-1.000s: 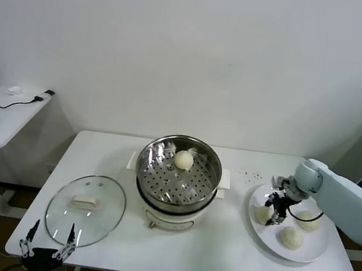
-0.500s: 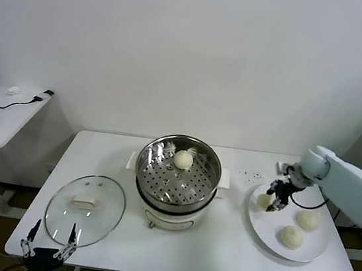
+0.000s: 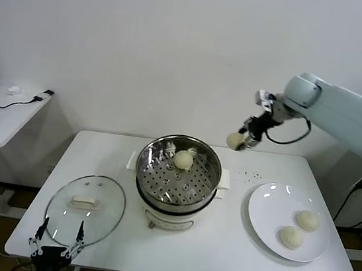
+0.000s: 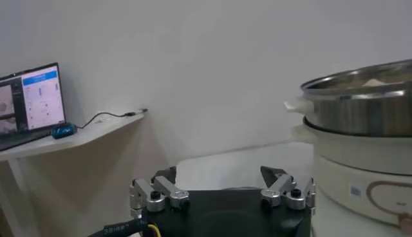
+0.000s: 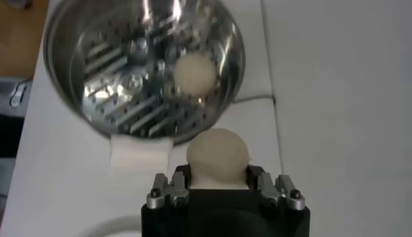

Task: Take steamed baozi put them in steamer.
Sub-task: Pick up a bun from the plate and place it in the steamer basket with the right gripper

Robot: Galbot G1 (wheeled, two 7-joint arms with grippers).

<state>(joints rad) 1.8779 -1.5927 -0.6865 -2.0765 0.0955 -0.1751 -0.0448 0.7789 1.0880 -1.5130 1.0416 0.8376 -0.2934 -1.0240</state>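
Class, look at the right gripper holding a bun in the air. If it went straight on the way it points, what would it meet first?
The right gripper, shut on a bun, points down. Straight on, it would probably meet the white table just beside the steamer, near its side handle, though depth is hard to judge.

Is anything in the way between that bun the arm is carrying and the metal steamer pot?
Nothing visible. The right end effector holds a baozi in the air, just beyond the rim of the steamer. The basket is open, its glass lid lying on the table. One baozi already inside sits toward the back, leaving free room.
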